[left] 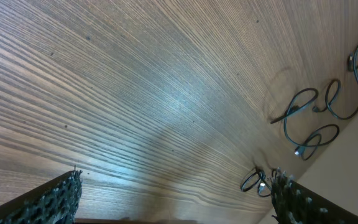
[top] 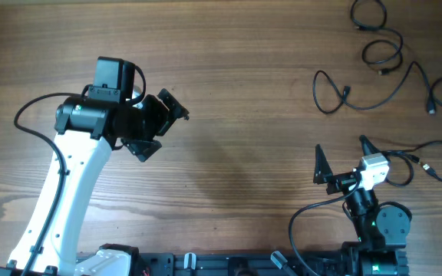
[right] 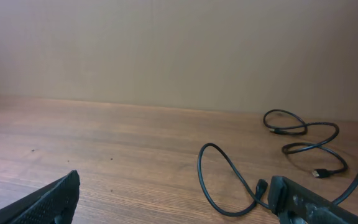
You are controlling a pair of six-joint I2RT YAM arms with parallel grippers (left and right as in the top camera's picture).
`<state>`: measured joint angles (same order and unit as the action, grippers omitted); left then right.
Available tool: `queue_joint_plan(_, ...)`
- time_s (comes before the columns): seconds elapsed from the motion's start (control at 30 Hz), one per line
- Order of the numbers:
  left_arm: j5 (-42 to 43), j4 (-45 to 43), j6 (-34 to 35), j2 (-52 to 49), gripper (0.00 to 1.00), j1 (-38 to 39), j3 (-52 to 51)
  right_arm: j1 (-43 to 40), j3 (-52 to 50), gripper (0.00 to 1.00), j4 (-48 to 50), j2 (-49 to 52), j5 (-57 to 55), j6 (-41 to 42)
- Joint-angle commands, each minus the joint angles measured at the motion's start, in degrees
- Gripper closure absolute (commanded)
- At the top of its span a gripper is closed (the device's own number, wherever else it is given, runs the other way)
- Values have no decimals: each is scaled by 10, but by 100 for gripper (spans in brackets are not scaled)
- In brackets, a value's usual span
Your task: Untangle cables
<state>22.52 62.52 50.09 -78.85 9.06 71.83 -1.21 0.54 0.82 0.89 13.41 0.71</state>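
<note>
From overhead I see the left gripper [top: 166,132] and the right gripper [top: 341,146] both wide open and empty. The cables [top: 396,88] lie on the table [top: 244,77] at its right side, near the right gripper. In the left wrist view one loop shows beside the right-hand finger's tip — in the right wrist view one loop lies near the right-hand finger [right: 303,202].

No text, label, brand, number or sign was readable, whether on the cables [right: 199,167] or the table [top: 244,84].

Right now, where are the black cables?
In the overhead view, the cables lie spread over the table's far right corner, beyond and beside the right arm.
</note>
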Motion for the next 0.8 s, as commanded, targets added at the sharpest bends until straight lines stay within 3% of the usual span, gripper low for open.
queue_joint_plan(0.0,-4,-2,-3,1,0,2,4,2,-2,0,-2,-7,-32,-10)
queue_joint_plan(0.1,-4,-2,-3,1,0,3,4,2,-2,0,-4,-7,-32,-80)
queue_joint_plan(0.27,-4,-2,-3,1,0,3,4,2,-2,0,-9,-7,-77,-20)
queue_joint_plan(0.77,-3,-2,-3,1,0,2,4,3,-2,0,-11,-7,-85,-50)
